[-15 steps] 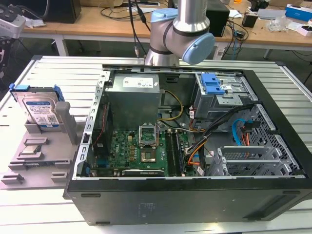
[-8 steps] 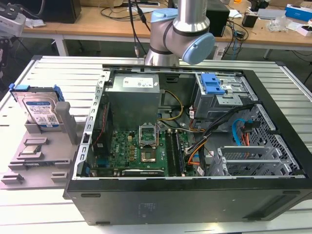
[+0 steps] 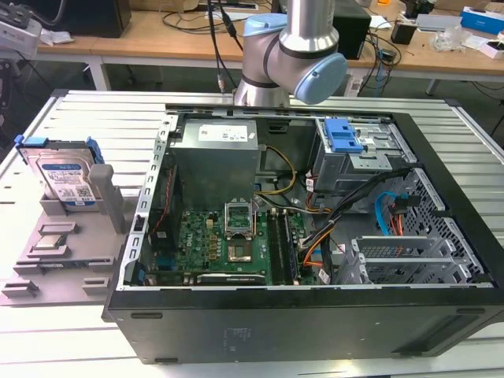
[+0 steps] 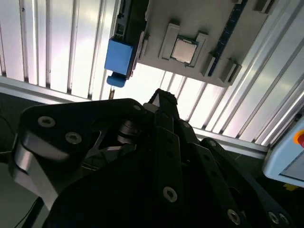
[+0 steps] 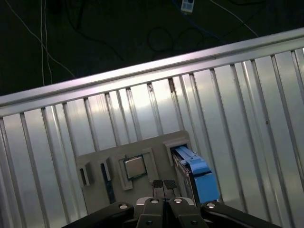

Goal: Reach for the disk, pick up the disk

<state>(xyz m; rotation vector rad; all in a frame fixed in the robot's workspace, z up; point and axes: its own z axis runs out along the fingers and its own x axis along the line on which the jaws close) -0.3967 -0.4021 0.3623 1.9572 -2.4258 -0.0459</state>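
1. Overhead, gripper (image 5: 164, 184) hung with fingertips pressed together, empty.
2. Disk (image 3: 67, 179) stood on edge just beside them, untouched.
3. Risk: a closed descent could strike its bracket (image 5: 204, 183), toppling it.

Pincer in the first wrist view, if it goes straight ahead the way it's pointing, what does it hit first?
The pincer would most likely meet the grey holder plate first, in the strip between the chip and the disk, not the disk itself; depth is unclear here.
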